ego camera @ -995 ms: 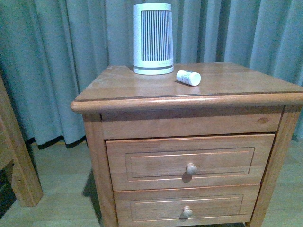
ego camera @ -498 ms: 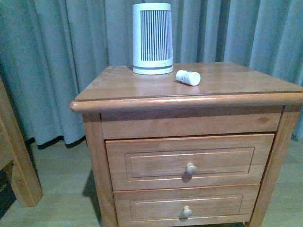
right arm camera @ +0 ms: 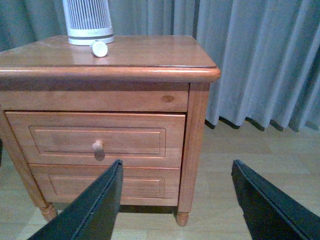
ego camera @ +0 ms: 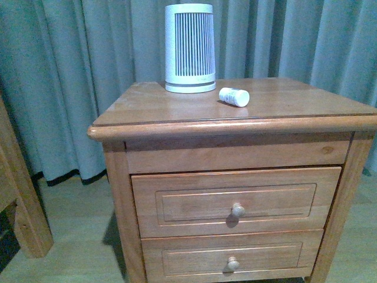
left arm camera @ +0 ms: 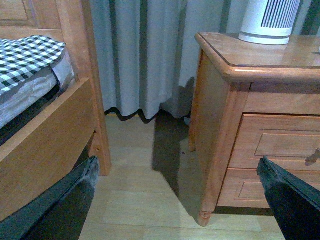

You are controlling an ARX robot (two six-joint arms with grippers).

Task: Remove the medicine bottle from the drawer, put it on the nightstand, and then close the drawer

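Medicine bottle (ego camera: 234, 96): lies on its side on the nightstand top, just beside the base of the white ribbed appliance (ego camera: 189, 48), cap end toward the right wrist camera, where it shows as a small white disc (right arm camera: 99, 48).
Nightstand (ego camera: 177, 124): honey-brown wood, rounded top edge, standing on a pale wood floor (ego camera: 76, 218) in front of grey-blue curtains (ego camera: 70, 71).
Drawer (ego camera: 235, 200): the upper one sits pushed in, front flush with the frame, round knob (ego camera: 238, 210) untouched; the lower drawer (ego camera: 232, 259) is closed below it.
Left gripper (left arm camera: 180, 200): the two dark fingers (left arm camera: 70, 200) stand far apart at the picture's edges, nothing between them, hovering low off the nightstand's corner with bare floor between.
Right gripper (right arm camera: 175, 205): jaws spread wide, holding nothing, facing the nightstand's front, the fingers (right arm camera: 95, 205) framing its lower corner and turned foot (right arm camera: 182, 218).
Bed frame (left arm camera: 55, 125): wooden, well apart from the nightstand, with a black-and-white checked cover (left arm camera: 25, 55) on top.
Front view: neither arm shows.
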